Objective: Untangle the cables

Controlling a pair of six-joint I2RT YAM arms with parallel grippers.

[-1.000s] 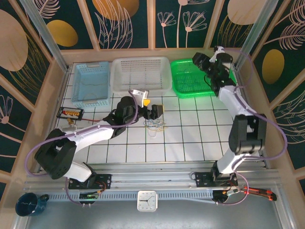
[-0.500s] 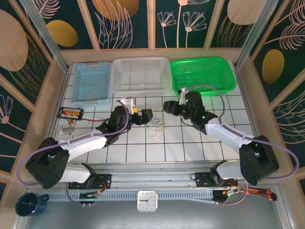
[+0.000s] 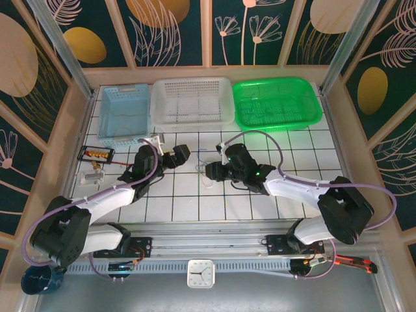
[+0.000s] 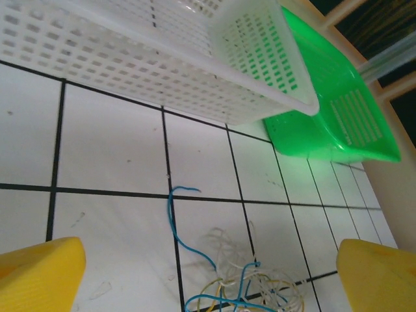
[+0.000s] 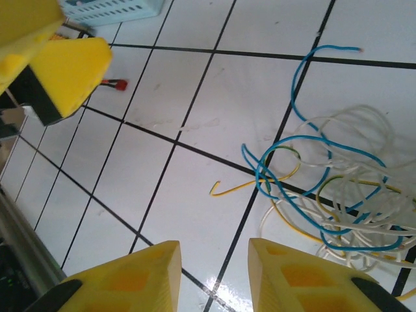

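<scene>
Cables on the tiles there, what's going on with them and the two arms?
Two robot arms are working on a tangle of thin blue, yellow and whitish cables lying on the white tiled table. The right gripper is low beside the edge of the tangle, its fingers open and holding nothing. The left gripper sits just to the other side, also spread wide and empty. The cables are knotted together, but some have already been pulled free.
</scene>
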